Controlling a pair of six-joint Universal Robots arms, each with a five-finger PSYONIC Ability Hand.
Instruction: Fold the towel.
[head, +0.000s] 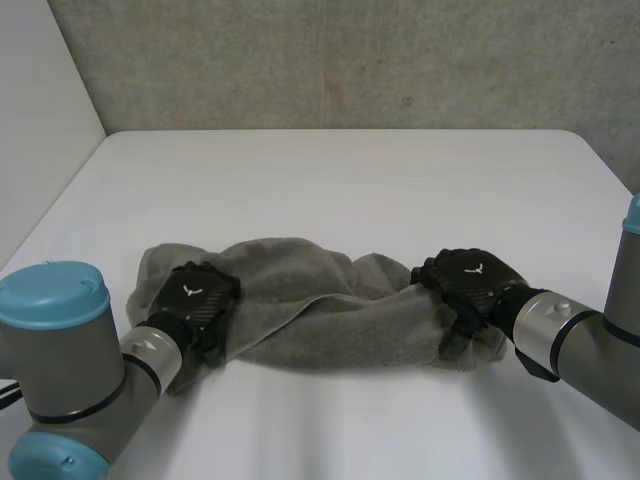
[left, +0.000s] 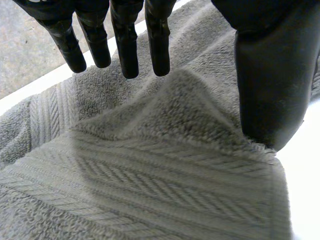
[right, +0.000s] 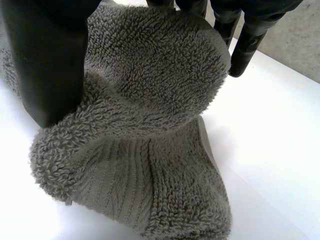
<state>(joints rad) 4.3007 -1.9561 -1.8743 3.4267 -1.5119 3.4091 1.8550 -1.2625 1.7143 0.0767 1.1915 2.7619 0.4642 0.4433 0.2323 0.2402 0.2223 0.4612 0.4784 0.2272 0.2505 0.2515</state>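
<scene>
Start at your left hand (left: 272, 60). The fingers (left: 125, 45) hang straight and a little apart. The thumb (left: 275, 100) stands wide of them, tip down on the towel (left: 150, 180) by its edge, and a ridge of cloth rises in the gap between. Nothing is pinched there, as far as I can see. It reads as a hand set to close on that ridge.

Now your right hand (right: 47, 65): thumb and fingers are clamped on a thick wad at the towel's end. Cloth bulges up between them and a loose flap hangs down to the table (right: 280, 150). That grip makes sense if this end is to be lifted and carried over.

Pull back to the head view. The towel lies rumpled, drawn into a long bundle across the near half of the table, with a hand at each end. Your left rests on the left end and your right bunches the right end. Holding both ends lets you stretch the cloth between them.

My read: the fold isn't made yet, and the bundle wants straightening first.

Count it up: one towel, two hands, one table.
</scene>
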